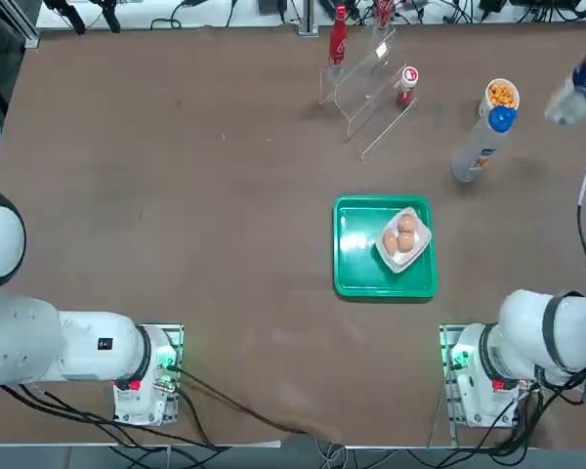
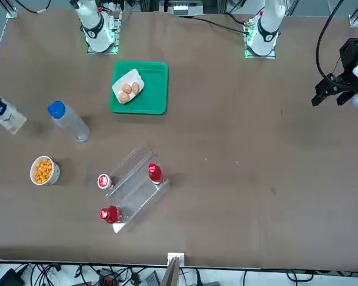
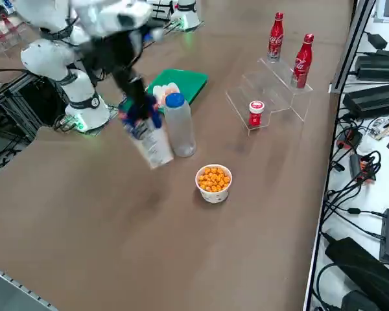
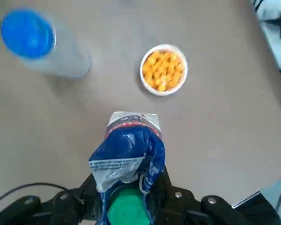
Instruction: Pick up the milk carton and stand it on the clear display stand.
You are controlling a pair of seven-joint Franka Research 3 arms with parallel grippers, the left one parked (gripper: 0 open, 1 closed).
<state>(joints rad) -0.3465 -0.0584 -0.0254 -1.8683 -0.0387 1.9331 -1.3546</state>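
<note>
As the claw overhangs brown tabletop — cables sprawl.

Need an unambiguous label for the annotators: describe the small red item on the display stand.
On the brown table stands a clear acrylic stepped stand. On it, the short red container with a white lid is the target: far shorter than the two slim red bottles nearby.

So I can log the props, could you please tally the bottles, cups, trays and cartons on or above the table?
Bottles: 3, namely the blue-capped one and two red ones
Cups: 1
Trays: 1
Cartons: 1, the milk carton in the right jaws
Total: 6
</note>
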